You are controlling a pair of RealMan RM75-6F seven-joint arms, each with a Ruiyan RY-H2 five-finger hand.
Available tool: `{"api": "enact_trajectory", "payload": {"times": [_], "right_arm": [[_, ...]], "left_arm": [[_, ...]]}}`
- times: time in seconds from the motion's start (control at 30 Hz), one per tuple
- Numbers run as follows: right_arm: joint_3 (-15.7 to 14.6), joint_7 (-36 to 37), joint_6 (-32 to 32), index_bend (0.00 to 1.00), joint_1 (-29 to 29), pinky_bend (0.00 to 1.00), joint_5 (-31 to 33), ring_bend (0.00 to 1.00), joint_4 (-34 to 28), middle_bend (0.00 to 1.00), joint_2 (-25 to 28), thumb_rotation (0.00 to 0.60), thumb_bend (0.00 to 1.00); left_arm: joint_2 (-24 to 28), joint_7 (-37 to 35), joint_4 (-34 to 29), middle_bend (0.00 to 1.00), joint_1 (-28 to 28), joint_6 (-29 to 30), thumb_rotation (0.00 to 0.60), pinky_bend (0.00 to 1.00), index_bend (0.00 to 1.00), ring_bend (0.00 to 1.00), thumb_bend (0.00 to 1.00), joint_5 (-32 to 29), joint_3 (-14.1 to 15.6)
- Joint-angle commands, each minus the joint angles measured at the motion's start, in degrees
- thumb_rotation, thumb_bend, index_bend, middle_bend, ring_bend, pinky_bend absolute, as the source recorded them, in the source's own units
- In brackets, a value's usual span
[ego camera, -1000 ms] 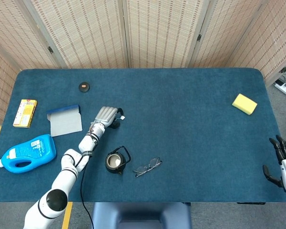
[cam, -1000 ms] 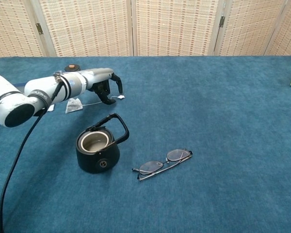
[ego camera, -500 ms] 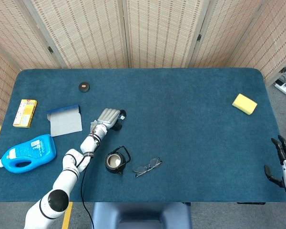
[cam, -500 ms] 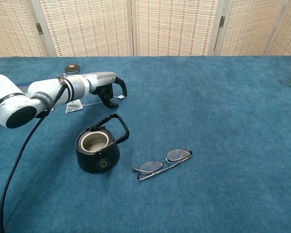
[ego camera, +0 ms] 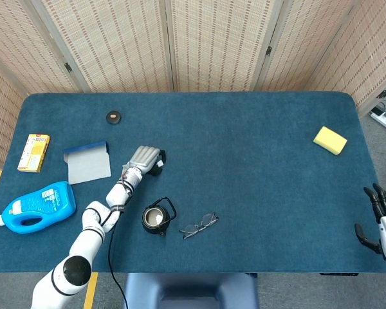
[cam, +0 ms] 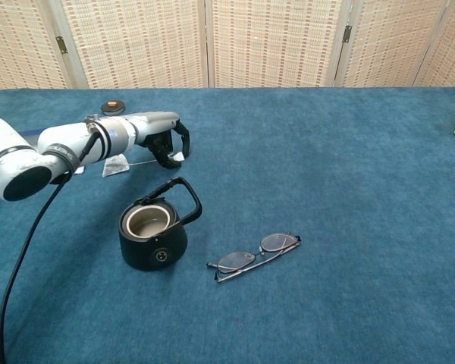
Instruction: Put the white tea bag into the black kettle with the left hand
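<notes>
Our left hand [cam: 161,136] at the tea bag's tag, kettle waiting below.
We curl our fingers [cam: 183,141] down on the small white tag [cam: 178,156]; the white tea bag [cam: 115,166] lies on the blue surface [cam: 349,167] beside our forearm, behind the open black kettle [cam: 152,230]. Our right hand [ego camera: 381,217] hangs off the edge, fingers apart, holding nothing.

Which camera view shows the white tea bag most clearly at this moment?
The chest view. There the white tea bag lies on the table beside the left arm, its string running toward the left hand. In the head view the arm covers the bag; only a small white tag shows at the hand's fingers.
</notes>
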Motion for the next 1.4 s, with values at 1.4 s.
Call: {"api": "enact_trajectory", "payload": {"times": [1.4], "right_arm": [[-0.45, 0.05, -0.91, 0.00, 0.54, 0.00, -0.72, 0.00, 0.00, 0.00, 0.14, 0.600, 0.44]], "left_arm": [[1.72, 1.13, 0.22, 1.00, 1.45, 0.74, 0.600, 1.00, 0.67, 1.00, 0.53, -0.15, 0.41]]}}
